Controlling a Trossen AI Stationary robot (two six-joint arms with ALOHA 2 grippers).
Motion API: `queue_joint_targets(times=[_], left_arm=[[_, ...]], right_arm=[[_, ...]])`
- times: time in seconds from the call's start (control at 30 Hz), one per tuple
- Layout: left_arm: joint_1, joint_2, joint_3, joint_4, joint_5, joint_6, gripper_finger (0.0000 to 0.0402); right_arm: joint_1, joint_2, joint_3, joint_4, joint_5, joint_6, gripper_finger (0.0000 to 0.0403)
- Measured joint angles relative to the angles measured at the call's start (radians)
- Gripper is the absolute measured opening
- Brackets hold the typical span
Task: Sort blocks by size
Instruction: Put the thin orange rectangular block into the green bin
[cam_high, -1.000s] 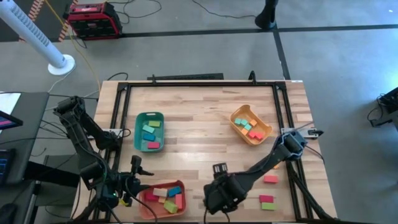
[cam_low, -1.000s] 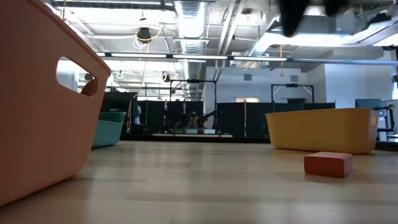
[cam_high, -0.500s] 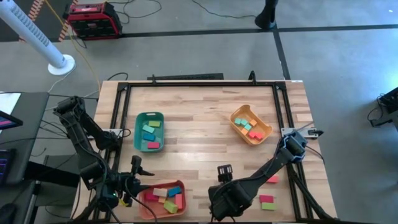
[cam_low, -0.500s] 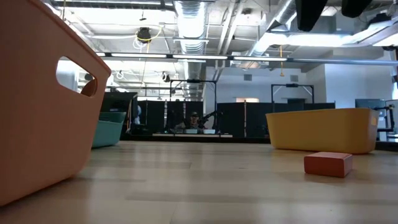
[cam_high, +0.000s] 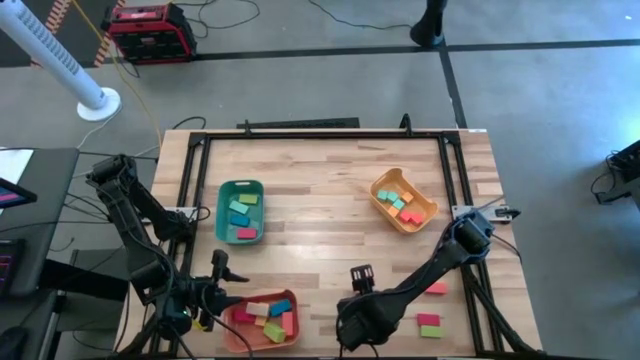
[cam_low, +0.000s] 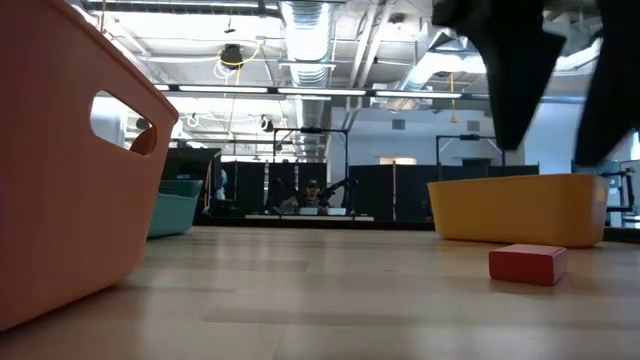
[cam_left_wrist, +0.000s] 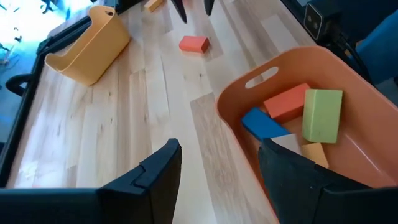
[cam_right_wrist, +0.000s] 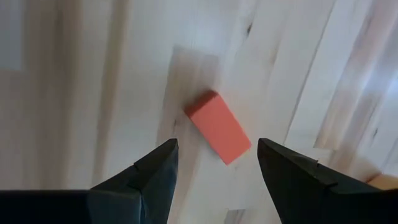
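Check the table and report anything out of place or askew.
Five blocks lie loose on the bare wood, outside the trays: a red block under the open right gripper, another red block, an orange block, and a pink block beside a green block near the table's right front corner. The yellow-orange tray sits skewed to the table's edges.

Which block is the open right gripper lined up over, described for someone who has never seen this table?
Start at the yellow tray on the table's right side, then move toward the near edge. A salmon-red block lies alone on bare wood. Two of the other loose blocks, a pink-and-green pair, lie still nearer that edge.
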Motion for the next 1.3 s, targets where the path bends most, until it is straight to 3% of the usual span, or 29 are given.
queue_joint_targets(times=[0.23,0.53,0.73,1.03,1.3], left_arm=[[0.012,0.000,0.000,0.000,-0.044,0.041,0.0203],[0.056,0.000,0.000,0.000,-0.043,0.070,0.0203],[0.081,0.000,0.000,-0.001,-0.042,0.074,0.0203],[0.125,0.000,0.000,0.005,-0.035,0.117,0.0203],[0.179,0.000,0.000,0.006,-0.025,0.176,0.0203]], right_arm=[[-0.007,-0.034,-0.127,0.071,-0.001,-0.025,0.0256],[-0.022,-0.235,-0.379,0.281,0.017,0.008,0.0256],[-0.049,-0.318,-0.543,0.460,-0.028,-0.023,0.0256],[-0.097,-0.272,-0.594,0.541,-0.111,-0.173,0.0256],[-0.134,-0.274,-0.611,0.592,-0.115,-0.259,0.0256]])
